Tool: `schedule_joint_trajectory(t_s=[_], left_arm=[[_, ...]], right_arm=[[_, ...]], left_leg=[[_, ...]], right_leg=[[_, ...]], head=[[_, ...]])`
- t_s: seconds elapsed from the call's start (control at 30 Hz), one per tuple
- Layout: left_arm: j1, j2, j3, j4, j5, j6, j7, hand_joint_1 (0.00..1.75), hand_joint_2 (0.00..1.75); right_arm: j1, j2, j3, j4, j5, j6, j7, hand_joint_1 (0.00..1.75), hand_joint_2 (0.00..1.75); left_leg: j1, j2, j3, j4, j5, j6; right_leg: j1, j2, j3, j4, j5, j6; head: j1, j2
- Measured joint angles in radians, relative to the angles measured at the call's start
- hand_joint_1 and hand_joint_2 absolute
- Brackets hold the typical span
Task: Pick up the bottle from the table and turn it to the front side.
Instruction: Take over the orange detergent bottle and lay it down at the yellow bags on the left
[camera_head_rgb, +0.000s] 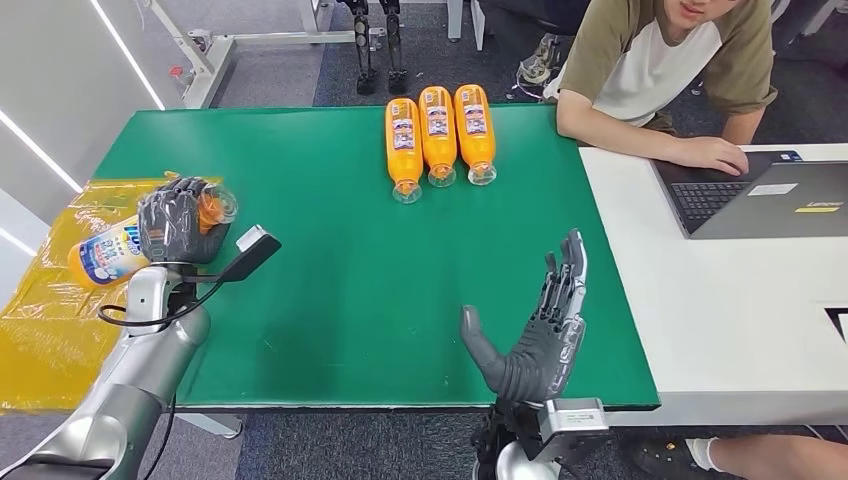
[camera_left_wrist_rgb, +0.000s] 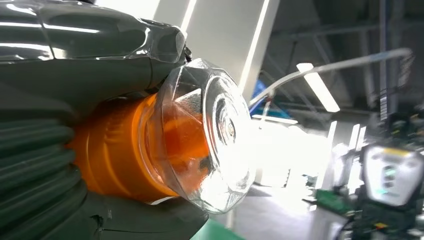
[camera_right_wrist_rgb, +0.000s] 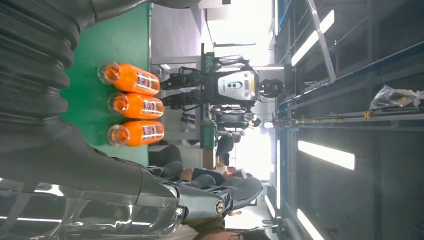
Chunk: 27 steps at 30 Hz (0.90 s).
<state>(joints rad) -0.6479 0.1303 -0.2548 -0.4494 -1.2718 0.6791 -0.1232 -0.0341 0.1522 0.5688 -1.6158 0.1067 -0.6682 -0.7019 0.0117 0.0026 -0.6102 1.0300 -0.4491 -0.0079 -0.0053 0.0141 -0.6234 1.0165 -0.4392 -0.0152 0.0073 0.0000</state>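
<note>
My left hand (camera_head_rgb: 178, 221) grips an orange bottle (camera_head_rgb: 103, 252) with a blue and white label, held lying sideways above the table's left edge, its clear cap (camera_head_rgb: 222, 206) pointing right. The left wrist view shows that clear cap (camera_left_wrist_rgb: 210, 135) and the orange neck (camera_left_wrist_rgb: 117, 150) close up, with my fingers (camera_left_wrist_rgb: 95, 35) wrapped around them. My right hand (camera_head_rgb: 540, 330) stands open near the table's front edge, fingers spread and pointing up, holding nothing. Three more orange bottles (camera_head_rgb: 438, 135) lie side by side at the far middle of the green table (camera_head_rgb: 330, 260), also seen as bottles (camera_right_wrist_rgb: 135, 105) in the right wrist view.
A yellow plastic sheet (camera_head_rgb: 40, 320) lies on the table's left side. A white table (camera_head_rgb: 720, 320) adjoins on the right, where a person (camera_head_rgb: 660, 70) rests a hand by a laptop (camera_head_rgb: 760, 195). Another robot (camera_right_wrist_rgb: 232, 90) stands beyond the far edge.
</note>
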Motion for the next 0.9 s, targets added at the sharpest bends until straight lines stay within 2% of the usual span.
schedule_joint_trajectory(t_s=[0.1,0.23,0.53,0.9], left_arm=[[-0.005,0.008,0.0,0.039,-0.035,-0.014,0.059,1.75,1.75],[-0.005,0.017,0.0,0.075,-0.063,-0.048,0.081,1.75,1.75],[0.046,0.024,-0.005,0.124,-0.132,-0.182,0.048,1.75,1.75],[0.102,0.022,-0.007,0.138,-0.133,-0.207,0.013,1.75,1.75]], right_arm=[[0.001,0.0,0.0,-0.005,0.001,0.0,0.0,0.0,1.75],[0.0,0.0,0.0,-0.005,-0.015,0.0,0.0,0.0,1.75],[-0.015,0.0,0.01,0.004,-0.055,0.01,0.0,0.0,1.75],[-0.039,0.0,0.026,0.038,-0.068,0.042,0.0,0.0,1.75]], left_leg=[[0.0,0.0,0.0,0.0,0.0,0.0],[0.0,0.0,-0.001,0.0,0.0,0.0],[0.0,-0.001,-0.001,0.0,0.0,0.0],[0.0,-0.001,-0.001,-0.001,0.0,-0.001]], right_leg=[[0.0,0.0,0.0,0.0,0.0,0.0],[0.0,0.0,0.0,0.0,0.0,0.0],[0.0,-0.001,0.0,0.0,-0.001,0.0],[0.0,-0.001,0.0,0.0,-0.001,0.0]], head=[[0.0,0.0],[0.0,0.0],[0.0,0.0],[0.0,0.0]])
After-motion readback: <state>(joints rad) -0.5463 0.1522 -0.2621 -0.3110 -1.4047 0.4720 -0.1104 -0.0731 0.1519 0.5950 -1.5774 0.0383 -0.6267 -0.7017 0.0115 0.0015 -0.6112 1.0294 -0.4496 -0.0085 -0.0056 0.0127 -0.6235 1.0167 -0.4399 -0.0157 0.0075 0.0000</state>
